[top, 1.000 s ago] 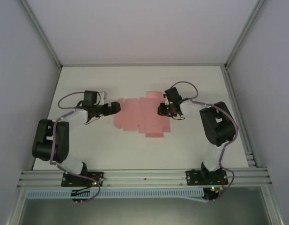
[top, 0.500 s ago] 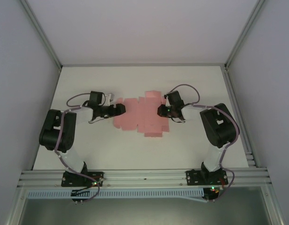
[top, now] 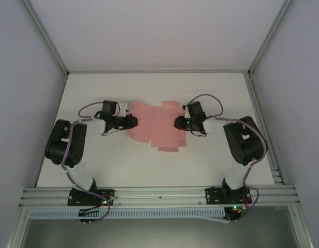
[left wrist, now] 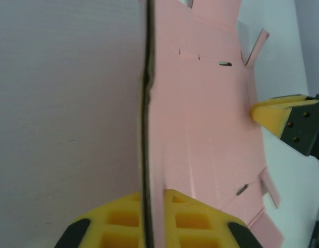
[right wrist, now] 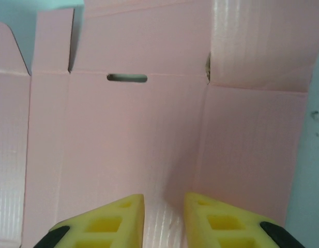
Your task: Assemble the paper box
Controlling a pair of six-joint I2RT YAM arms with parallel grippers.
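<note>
The white table [top: 97, 165] takes up the middle of the top view. At its centre lies the paper box [top: 162, 129], a pink die-cut sheet that is still unfolded. The left gripper [top: 132, 122] is clamped on the sheet's left edge, which is lifted. The right gripper [top: 177, 123] sits at the sheet's right side. Its jaws are narrowly apart over a crease, and I cannot tell whether they pinch the card.

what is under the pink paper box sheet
The white table shows around it. The paper box lies mostly flat and covers whatever is beneath; the left gripper pinches its raised left edge.
</note>
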